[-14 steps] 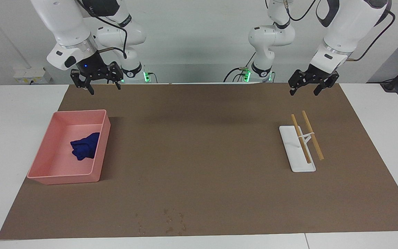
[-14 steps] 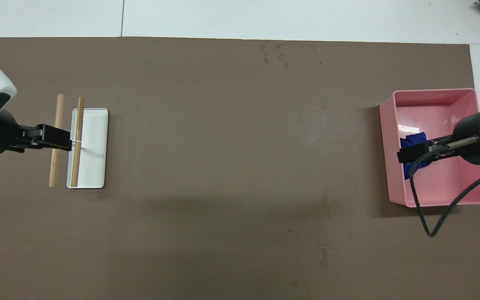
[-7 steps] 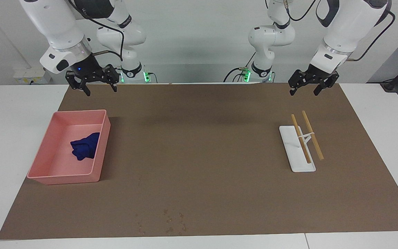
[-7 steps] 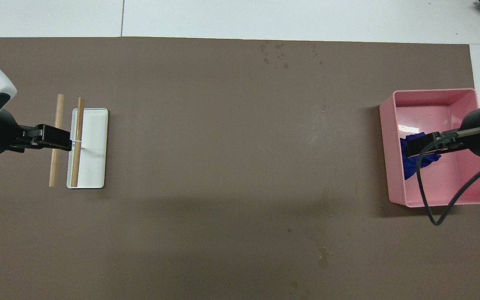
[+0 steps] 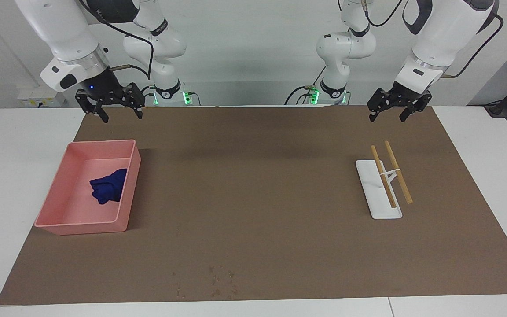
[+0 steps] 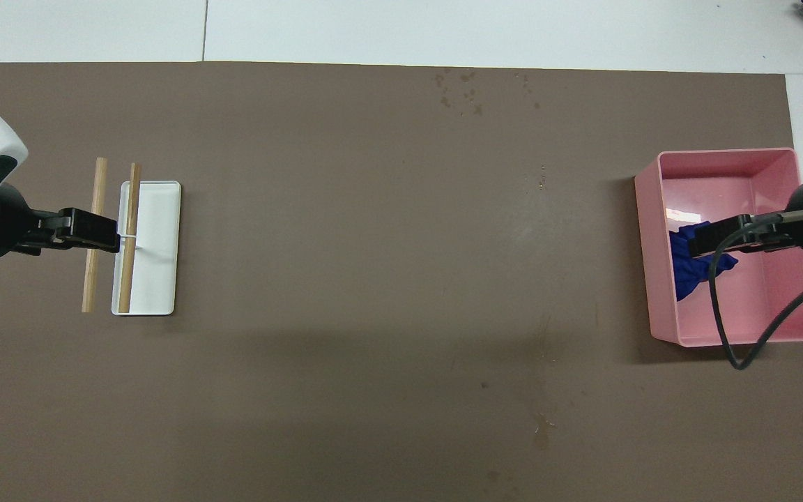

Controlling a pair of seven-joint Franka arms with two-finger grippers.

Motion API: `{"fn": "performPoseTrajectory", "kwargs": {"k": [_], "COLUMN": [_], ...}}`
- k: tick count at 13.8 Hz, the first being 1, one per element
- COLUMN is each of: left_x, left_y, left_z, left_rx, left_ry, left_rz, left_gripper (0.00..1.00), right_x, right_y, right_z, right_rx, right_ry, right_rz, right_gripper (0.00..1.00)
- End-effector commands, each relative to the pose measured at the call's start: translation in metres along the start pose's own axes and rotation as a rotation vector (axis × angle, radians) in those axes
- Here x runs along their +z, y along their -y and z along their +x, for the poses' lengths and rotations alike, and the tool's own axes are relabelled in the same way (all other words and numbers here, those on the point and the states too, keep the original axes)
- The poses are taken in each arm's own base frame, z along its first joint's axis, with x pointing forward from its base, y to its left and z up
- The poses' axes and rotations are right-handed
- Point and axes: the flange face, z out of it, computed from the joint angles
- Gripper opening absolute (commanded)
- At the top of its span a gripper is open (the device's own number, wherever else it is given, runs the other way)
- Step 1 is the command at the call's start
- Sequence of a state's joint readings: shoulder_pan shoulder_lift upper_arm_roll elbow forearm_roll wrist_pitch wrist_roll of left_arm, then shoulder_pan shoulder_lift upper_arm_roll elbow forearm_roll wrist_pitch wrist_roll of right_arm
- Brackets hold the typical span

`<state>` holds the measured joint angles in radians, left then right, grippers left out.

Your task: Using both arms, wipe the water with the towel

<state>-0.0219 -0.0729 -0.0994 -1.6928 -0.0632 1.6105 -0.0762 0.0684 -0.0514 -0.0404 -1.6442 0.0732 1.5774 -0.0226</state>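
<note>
The deep-blue towel point(image 5: 107, 185) lies crumpled in the pink tray point(image 5: 60, 189), against the wall toward the table's middle. In the overhead view the towel point(image 6: 686, 273) is partly covered by my right gripper point(image 6: 700, 244). My right gripper point(image 5: 108, 107) is open and empty, raised well above the tray and apart from the towel. My left gripper point(image 5: 395, 109) is open and empty, and waits high over the white rack. A faint pale streak point(image 6: 545, 419) on the brown mat near the robots may be the water; it does not show in the facing view.
A white rack point(image 5: 374, 200) with two wooden rods point(image 5: 398, 171) stands toward the left arm's end; it also shows in the overhead view point(image 6: 157, 279). A cluster of tiny specks point(image 5: 218, 281) lies at the mat's edge farthest from the robots. The pink tray's rim point(image 6: 722, 153) stands raised.
My right gripper has moved up and toward the right arm's end of the table, uncovering more of the towel in the overhead view. The left arm has not moved.
</note>
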Motion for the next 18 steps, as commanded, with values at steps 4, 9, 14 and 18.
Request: {"fn": "performPoseTrajectory", "kwargs": {"k": [4, 9, 14, 18], "left_x": [-0.003, -0.003, -0.003, -0.003], "left_y": [0.002, 0.002, 0.002, 0.002], "left_z": [-0.002, -0.002, -0.002, -0.002], "left_rx": [0.013, 0.013, 0.011, 0.011], "left_ry": [0.007, 0.007, 0.007, 0.007], "left_rz": [0.022, 0.022, 0.022, 0.022], "left_gripper": [1.0, 1.0, 1.0, 1.0], "right_x": [-0.004, -0.005, -0.01, -0.009], "right_y": [0.004, 0.014, 0.004, 0.002], "right_z": [0.006, 0.006, 0.012, 0.009], "right_rx": [-0.005, -0.031, -0.014, 0.002], "right_ry": [-0.015, -0.019, -0.072, -0.054], "right_rz": [-0.05, -0.099, -0.115, -0.075], "right_gripper": [1.0, 1.0, 1.0, 1.0]}}
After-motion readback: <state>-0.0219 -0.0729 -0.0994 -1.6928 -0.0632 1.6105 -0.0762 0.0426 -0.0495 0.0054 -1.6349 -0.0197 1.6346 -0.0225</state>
